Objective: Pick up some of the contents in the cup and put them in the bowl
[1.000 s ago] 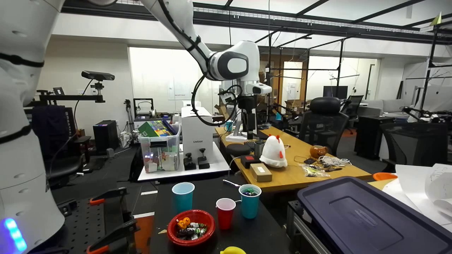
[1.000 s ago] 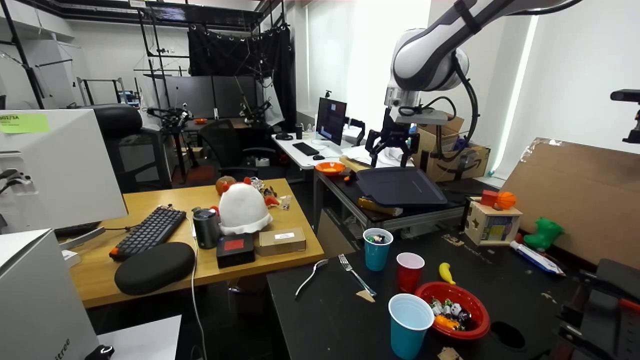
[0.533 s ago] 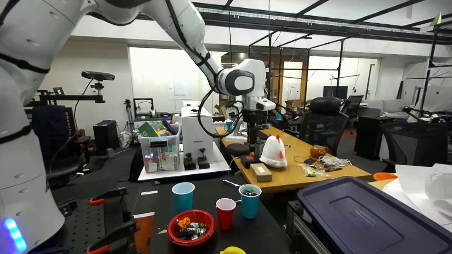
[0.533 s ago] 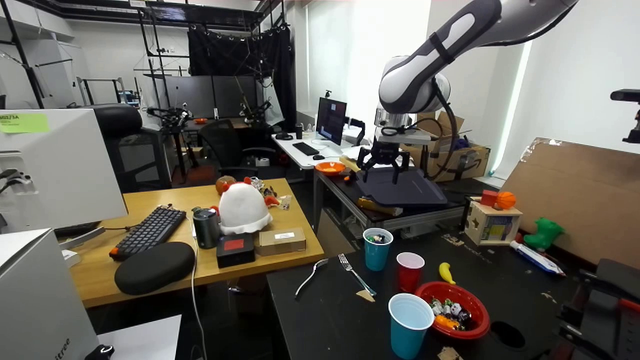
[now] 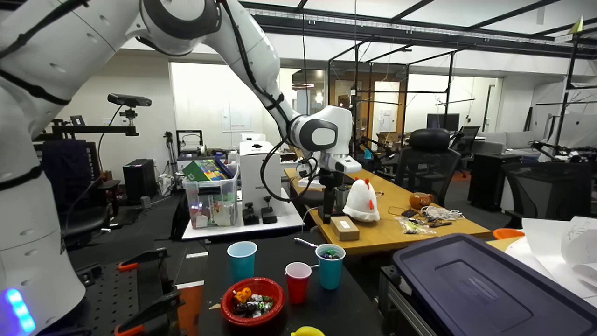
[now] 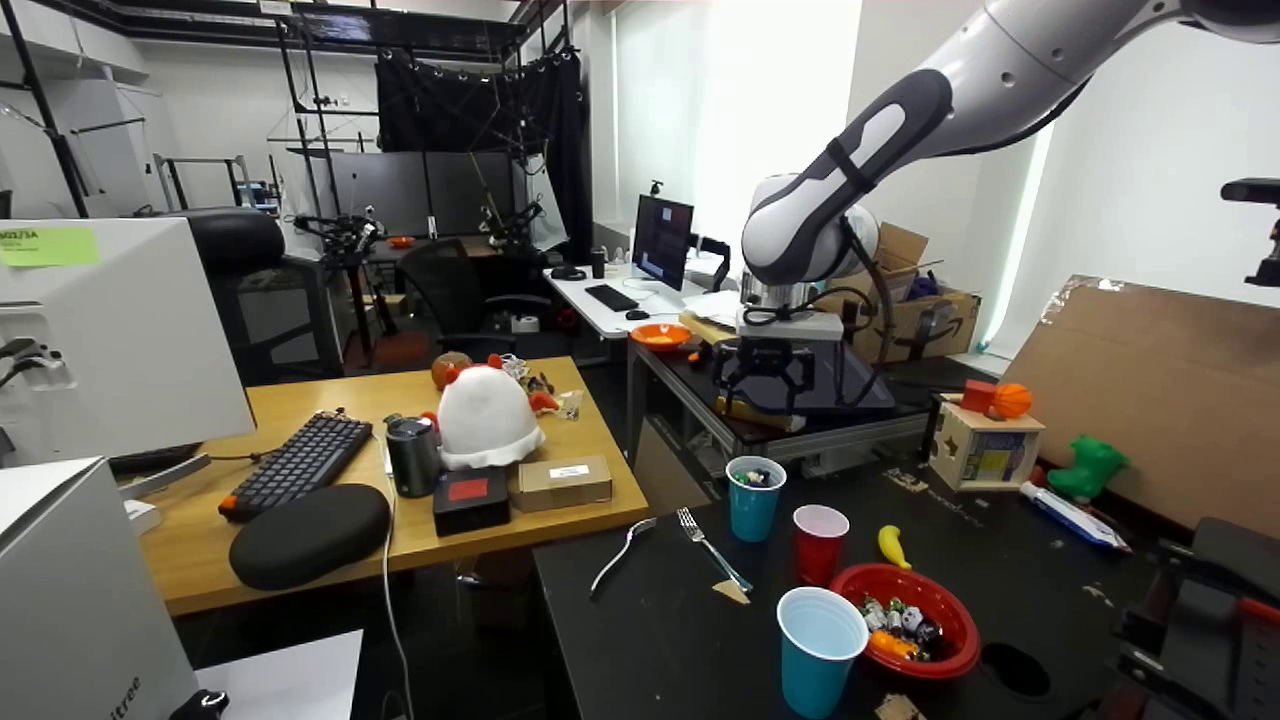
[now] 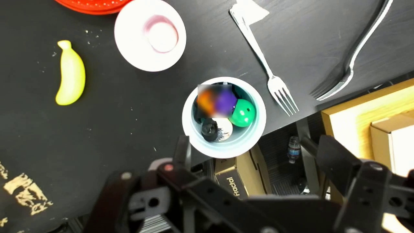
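1. The black two-fingered gripper hangs pointing down, fingers spread, nothing between them; I'd guess it is held so in order to reach into a narrow mouth from above.
2. Below it the small teal-blue tapered plastic cup stands near the edge of the black table. Being upright keeps its colourful pieces in, glossy green the clearest; some are blurred in the wrist view.
3. Seen from the wrist, that cup sits off to one side of the gap, so a slight sideways shift seems called for first. A knock could send it over the edge.
4. In both exterior views a red plastic cup stands between it and the shallow red round bowl, so anything carried probably needs lifting over.
5. The bowl already holds orange, black and silvery bits; its breadth should forgive a loose drop.
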Controlling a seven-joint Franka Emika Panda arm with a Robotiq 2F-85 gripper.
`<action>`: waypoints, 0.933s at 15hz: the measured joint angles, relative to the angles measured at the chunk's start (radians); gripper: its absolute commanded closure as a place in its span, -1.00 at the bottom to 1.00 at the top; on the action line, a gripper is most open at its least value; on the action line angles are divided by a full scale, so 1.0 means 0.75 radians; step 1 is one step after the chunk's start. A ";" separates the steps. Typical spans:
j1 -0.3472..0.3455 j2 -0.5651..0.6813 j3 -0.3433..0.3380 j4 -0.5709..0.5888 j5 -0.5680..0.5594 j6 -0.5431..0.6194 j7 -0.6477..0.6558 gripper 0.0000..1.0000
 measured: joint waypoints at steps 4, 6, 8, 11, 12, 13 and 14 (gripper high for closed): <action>-0.005 0.099 -0.027 0.081 0.058 0.000 0.107 -1.00; -0.012 0.137 -0.038 0.115 0.091 0.000 0.154 -1.00; -0.025 0.173 -0.038 0.147 0.123 0.000 0.185 -1.00; -0.038 0.220 -0.037 0.191 0.159 0.000 0.214 -1.00; -0.039 0.232 -0.037 0.203 0.167 0.000 0.226 -1.00; -0.040 0.243 -0.037 0.214 0.170 0.000 0.242 -1.00; -0.041 0.251 -0.037 0.222 0.174 0.000 0.262 -1.00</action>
